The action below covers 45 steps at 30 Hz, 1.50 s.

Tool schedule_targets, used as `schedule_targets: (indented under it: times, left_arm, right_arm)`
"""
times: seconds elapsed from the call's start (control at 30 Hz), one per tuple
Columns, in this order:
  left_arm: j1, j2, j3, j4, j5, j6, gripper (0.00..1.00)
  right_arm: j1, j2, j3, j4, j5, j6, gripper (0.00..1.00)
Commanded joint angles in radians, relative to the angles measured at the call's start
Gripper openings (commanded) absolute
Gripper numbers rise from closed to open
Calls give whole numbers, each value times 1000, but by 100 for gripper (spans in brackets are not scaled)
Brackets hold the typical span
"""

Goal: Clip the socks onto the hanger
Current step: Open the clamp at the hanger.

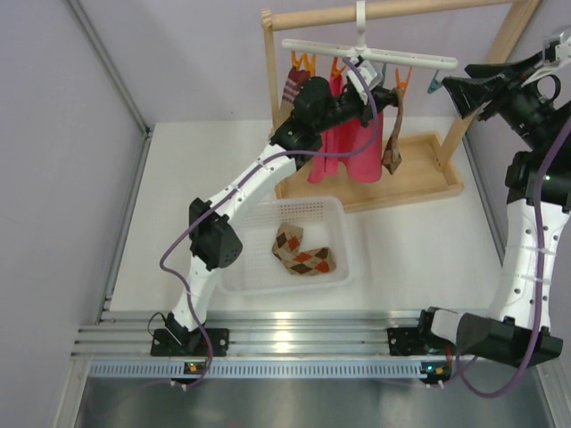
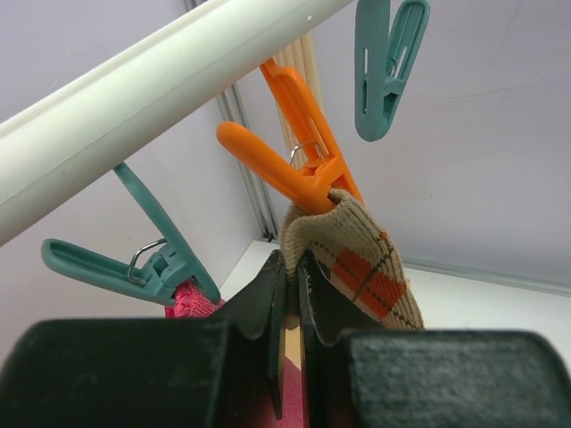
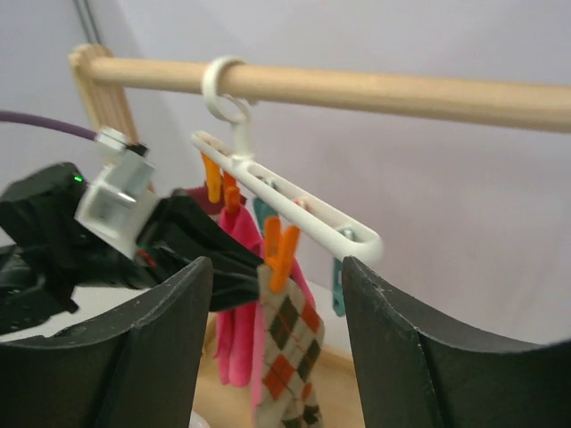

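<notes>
The white hanger (image 1: 370,52) hangs by its hook from the wooden rod. One argyle sock (image 1: 393,134) dangles from an orange clip (image 2: 308,174) near the hanger's right end. My left gripper (image 2: 293,263) is shut on that sock's cuff (image 2: 370,267) just below the clip. In the top view the left gripper (image 1: 391,96) reaches in from the left. My right gripper (image 1: 451,89) is open and empty, to the right of the hanger. Its wrist view frames the hanger (image 3: 294,209) and the hanging sock (image 3: 290,357) between its fingers (image 3: 277,263). A second argyle sock (image 1: 302,251) lies in the basket.
The wooden rack (image 1: 419,183) stands at the back right. A pink cloth (image 1: 343,147) and a maroon striped sock (image 1: 294,89) hang left of the argyle sock. A white basket (image 1: 234,267) sits mid-table. An empty teal clip (image 2: 384,62) hangs beside the orange one.
</notes>
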Motion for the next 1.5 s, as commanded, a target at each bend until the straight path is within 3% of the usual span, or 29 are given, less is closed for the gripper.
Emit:
schedule_targets:
  times: [0.0,0.23,0.47,0.57,0.7,0.8,0.9,1.07,1.23,1.47]
  left_arm:
    - [11,-89,-8,79,31,-44,1]
    - [17,-104,-34,81,54,-56,1]
    - [17,-109,-35,82,68,-69,3]
    - [17,-110,-38,76,63,-69,5]
    - [16,-130,-52,64,54,-63,15]
    - [20,-167,-87,53,50,-52,37]
    - [20,-215,-162,46,70,-24,44]
    - [23,-311,-245,40,67,-20,46]
    - [1,-316,-200,41,117,-47,47]
    - [-81,-247,-109,58,77,8,46]
  right_arm:
    - [-27,56,-3,-26,-25,-73,60]
    - [-28,157,6,194,-99,4,63]
    - [-11,237,45,281,-225,81,56]
    - [-1,235,46,301,-257,100,42]
    - [12,214,34,295,-272,104,12]
    - [18,192,37,254,-260,91,0]
    - [22,174,37,222,-251,91,0]
    - [32,145,48,160,-191,93,0]
    - [56,127,62,91,-162,102,0]
    - [75,94,28,94,-114,176,0]
